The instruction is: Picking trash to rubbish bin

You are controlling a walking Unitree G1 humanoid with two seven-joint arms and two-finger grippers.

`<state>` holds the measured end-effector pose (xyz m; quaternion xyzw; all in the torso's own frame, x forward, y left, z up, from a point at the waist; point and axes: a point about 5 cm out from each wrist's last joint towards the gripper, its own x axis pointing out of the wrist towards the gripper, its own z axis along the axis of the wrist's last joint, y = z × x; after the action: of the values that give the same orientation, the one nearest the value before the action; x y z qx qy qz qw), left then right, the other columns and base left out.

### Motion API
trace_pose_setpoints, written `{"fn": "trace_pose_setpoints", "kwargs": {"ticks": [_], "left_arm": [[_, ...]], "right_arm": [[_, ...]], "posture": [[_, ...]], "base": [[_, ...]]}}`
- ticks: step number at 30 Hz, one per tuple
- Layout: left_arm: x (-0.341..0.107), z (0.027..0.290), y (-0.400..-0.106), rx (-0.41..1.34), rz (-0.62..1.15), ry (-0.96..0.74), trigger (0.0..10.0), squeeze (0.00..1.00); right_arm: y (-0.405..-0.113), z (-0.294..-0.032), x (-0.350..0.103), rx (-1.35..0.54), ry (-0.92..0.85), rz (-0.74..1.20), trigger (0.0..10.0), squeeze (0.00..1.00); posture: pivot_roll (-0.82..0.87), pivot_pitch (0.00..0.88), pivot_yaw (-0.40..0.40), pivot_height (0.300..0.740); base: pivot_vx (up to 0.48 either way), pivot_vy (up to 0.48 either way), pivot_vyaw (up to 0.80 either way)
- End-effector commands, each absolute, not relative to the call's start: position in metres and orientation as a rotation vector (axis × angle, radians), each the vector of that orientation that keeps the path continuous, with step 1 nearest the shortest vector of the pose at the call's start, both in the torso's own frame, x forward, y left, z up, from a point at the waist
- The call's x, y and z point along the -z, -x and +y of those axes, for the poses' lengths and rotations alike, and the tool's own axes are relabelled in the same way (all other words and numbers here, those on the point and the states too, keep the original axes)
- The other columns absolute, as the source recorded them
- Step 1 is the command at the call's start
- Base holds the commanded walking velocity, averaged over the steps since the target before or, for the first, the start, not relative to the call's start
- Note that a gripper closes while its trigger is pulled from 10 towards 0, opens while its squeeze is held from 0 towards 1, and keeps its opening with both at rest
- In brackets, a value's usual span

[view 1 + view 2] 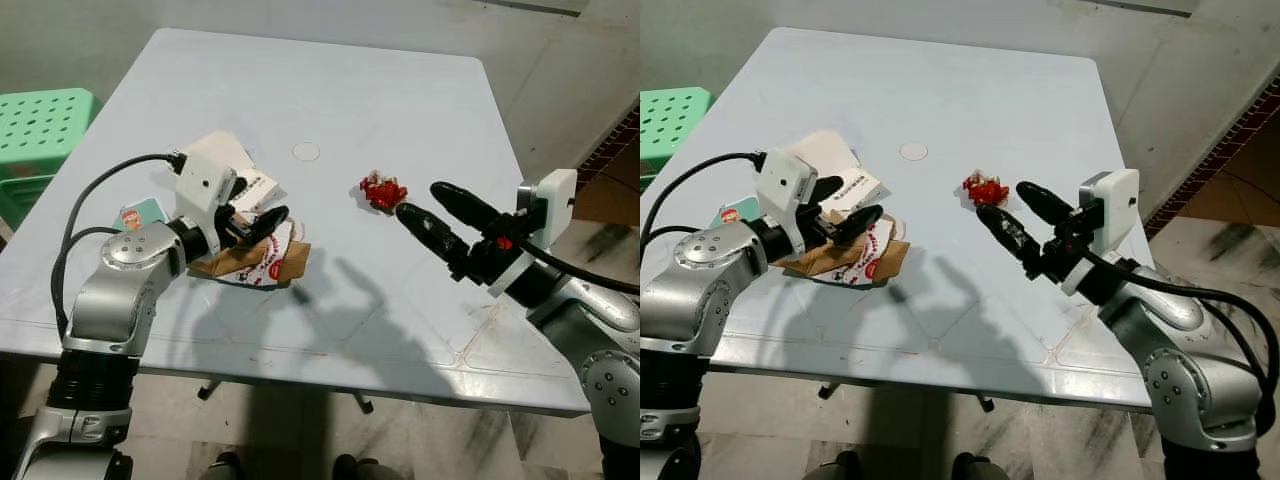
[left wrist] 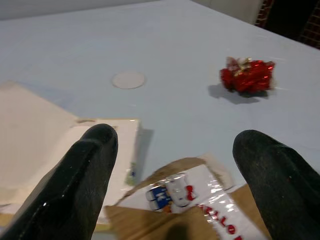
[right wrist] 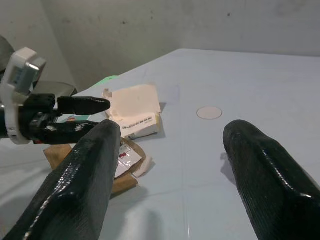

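A pale blue table (image 1: 330, 100) is seen from above, with a small round disc (image 1: 306, 151) set into its middle. A crumpled red wrapper (image 1: 383, 191) lies on the tabletop at about 3 o'clock from the disc, nothing touching it.

The right gripper (image 1: 428, 213) is held just beside the wrapper, at its 4 o'clock, fingers spread wide and nothing held between them. It is above the surface, not resting on it.

The left gripper (image 1: 253, 213) is positioned at 8 o'clock from the disc, over a heap of litter. Fingers (image 2: 82, 175) are parted and empty. Under them a torn brown paper bag (image 1: 255, 262) with a red-and-white printed label is seen. A white carton (image 1: 845, 185) with its flap open lies just beyond, touching the bag. A teal card (image 1: 140, 214) lies at the table's left edge, partly hidden by the left arm.

A green perforated stool (image 1: 40, 125) stands off the table at 9 o'clock.
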<state>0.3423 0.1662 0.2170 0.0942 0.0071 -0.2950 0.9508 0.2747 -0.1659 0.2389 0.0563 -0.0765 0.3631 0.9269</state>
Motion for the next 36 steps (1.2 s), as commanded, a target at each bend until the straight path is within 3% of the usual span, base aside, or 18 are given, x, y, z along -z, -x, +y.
{"fn": "trace_pose_setpoints", "kwargs": {"ticks": [1,10,19,26,36], "left_arm": [[-0.208,0.185,-0.346,0.503,0.047,-0.204,10.0,0.00],[-0.205,0.186,-0.359,0.440,0.048,-0.181,10.0,0.00],[-0.215,0.167,-0.384,0.445,0.003,-0.149,10.0,0.00],[-0.223,0.156,-0.399,0.463,-0.007,-0.159,10.0,0.00],[-0.191,0.162,-0.399,0.456,0.110,-0.118,10.0,0.00]], "right_arm": [[-0.270,-0.169,-0.242,-0.740,-0.105,-0.174,10.0,0.00],[-0.270,-0.165,-0.246,-0.752,-0.109,-0.184,10.0,0.00],[-0.266,-0.163,-0.250,-0.755,-0.112,-0.203,10.0,0.00],[-0.249,-0.161,-0.252,-0.793,-0.124,-0.192,10.0,0.00],[-0.233,-0.161,-0.259,-0.799,-0.145,-0.179,10.0,0.00]], "posture": [[-0.07,0.206,-0.079,0.740],[-0.07,0.206,-0.084,0.740],[-0.09,0.217,-0.074,0.740],[-0.12,0.266,-0.059,0.740],[-0.14,0.342,-0.065,0.740]], "base": [[0.000,0.000,0.00],[0.000,0.000,0.00],[0.000,0.000,0.00],[0.000,0.000,0.00],[0.000,0.000,0.00]]}}
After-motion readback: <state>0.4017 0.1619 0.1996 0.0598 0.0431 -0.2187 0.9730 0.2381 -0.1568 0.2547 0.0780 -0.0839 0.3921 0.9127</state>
